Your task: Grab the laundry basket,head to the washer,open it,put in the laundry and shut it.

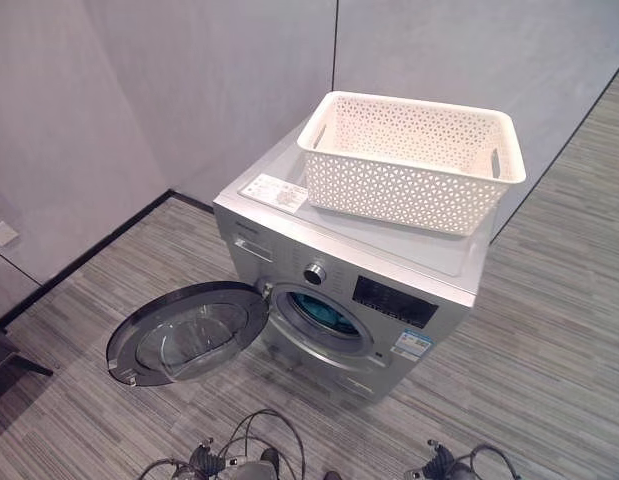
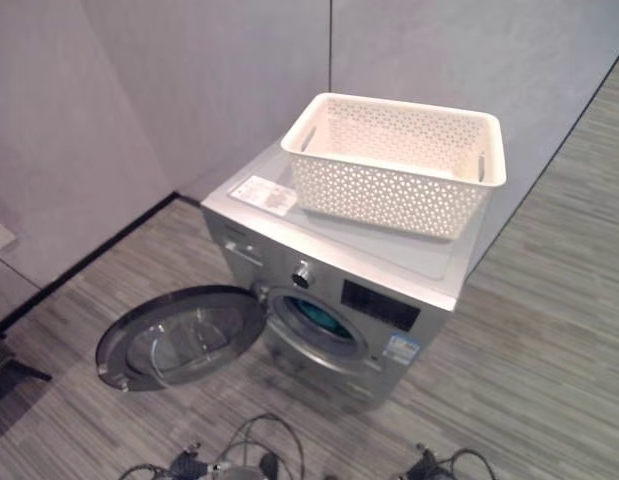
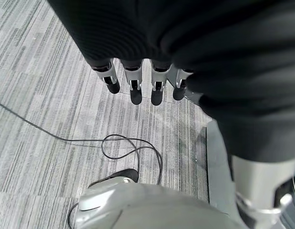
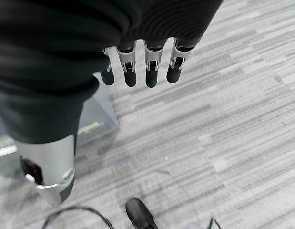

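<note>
Washer (image 1: pixel 389 300) door (image 1: pixel 189 332) is hanging open to the left w/ basket (image 1: pixel 414 155) sitting on top, left hand (image 3: pixel 137 81) nearer the door, right hand (image 4: pixel 142 67) idling, both w/ fingers straight, gripping nothing.

both eye views look down from above at the washer (image 1: pixel 349 290); wrist views face the carpet (image 4: pixel 223 133) closely.

Cream lattice basket (image 1: pixel 414 165), silver washer (image 1: pixel 289 255).
</note>
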